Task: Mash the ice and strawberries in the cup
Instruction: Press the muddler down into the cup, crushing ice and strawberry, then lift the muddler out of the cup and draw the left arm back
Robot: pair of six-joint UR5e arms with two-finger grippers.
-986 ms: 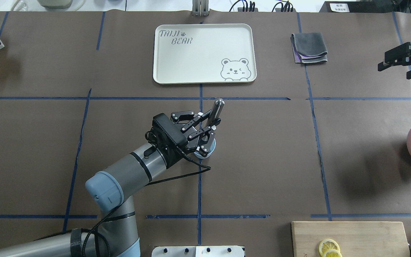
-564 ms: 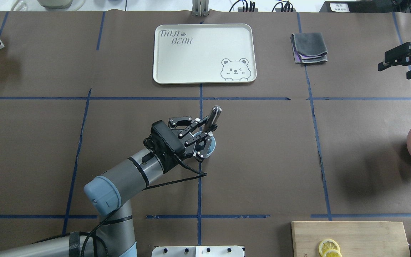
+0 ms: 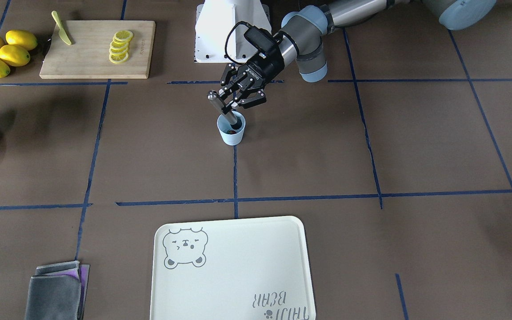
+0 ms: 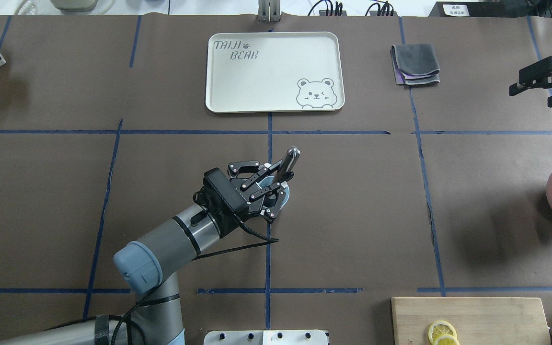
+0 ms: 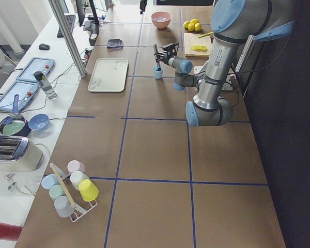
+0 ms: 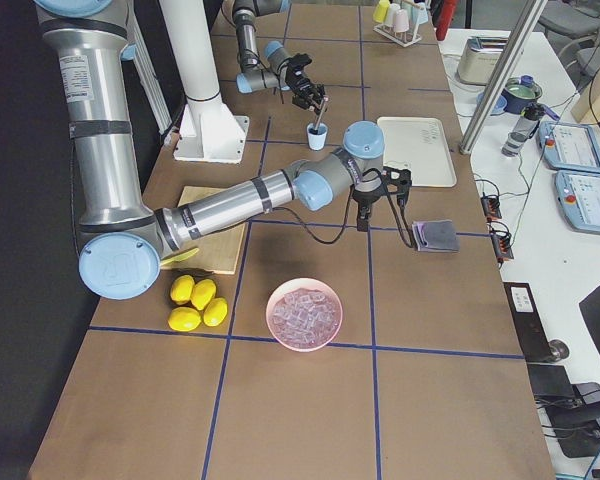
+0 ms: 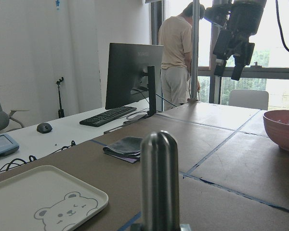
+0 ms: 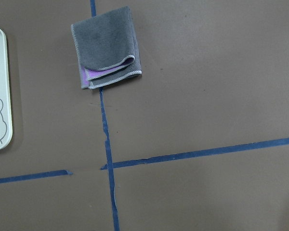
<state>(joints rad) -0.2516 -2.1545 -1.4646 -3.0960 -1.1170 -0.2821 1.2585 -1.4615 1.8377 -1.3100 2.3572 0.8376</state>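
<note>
The left gripper (image 3: 237, 101) is pinching a metal pestle (image 3: 221, 109) between its fingers, near the middle of the shaft. The round top end stands free above the grip, as the left wrist view shows. The pestle leans a little, and its lower end goes down into the blue cup (image 3: 231, 134), which stands upright on the table (image 3: 327, 155). I think the grip is in the middle so that the fingers stay above the rim while the tip reaches the bottom of the cup.

Inside the cup 1 dark red spot (image 3: 230, 131) shows beside the pestle, probably the strawberry. I cannot tell if ice is in the cup too; the ice (image 6: 304, 308) that I can see lies in the pink bowl (image 6: 276, 322), well apart at the robot's right end of the table.

The right gripper (image 4: 527, 82) hangs with its fingers spread and holds nothing, high over the far right side. It seems parked there so that it does not disturb the mashing. Nothing holds the cup, so a hard sideways push may tip it.
</note>
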